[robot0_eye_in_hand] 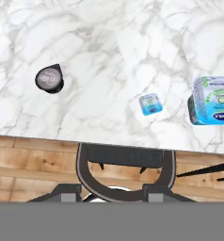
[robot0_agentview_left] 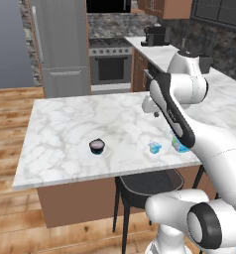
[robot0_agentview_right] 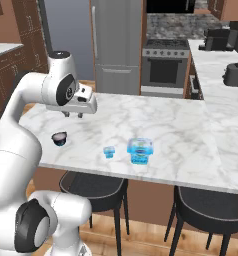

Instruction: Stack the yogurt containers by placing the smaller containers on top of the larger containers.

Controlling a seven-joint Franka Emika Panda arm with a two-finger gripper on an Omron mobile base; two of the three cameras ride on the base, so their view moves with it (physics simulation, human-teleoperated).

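- End effector (robot0_agentview_right: 73, 114) hangs above the marble surface (robot0_agentview_right: 166, 125), well clear of the containers; its jaws stand narrowly apart with nothing between them.
- Dark round cup (robot0_eye_in_hand: 49, 78), tiny light-blue cup (robot0_eye_in_hand: 150, 104) and bigger light-blue tub (robot0_eye_in_hand: 212, 100) stand separately in a row near the surface's front edge.
- Tiny cup sits just beside the tub; the dark cup stands well apart from both.
- A black stool (robot0_eye_in_hand: 124, 162) stands below that edge.

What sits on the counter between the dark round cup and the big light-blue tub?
The tiny light-blue cup sits between the dark round cup and the tub, nearer the tub, in the hand view.
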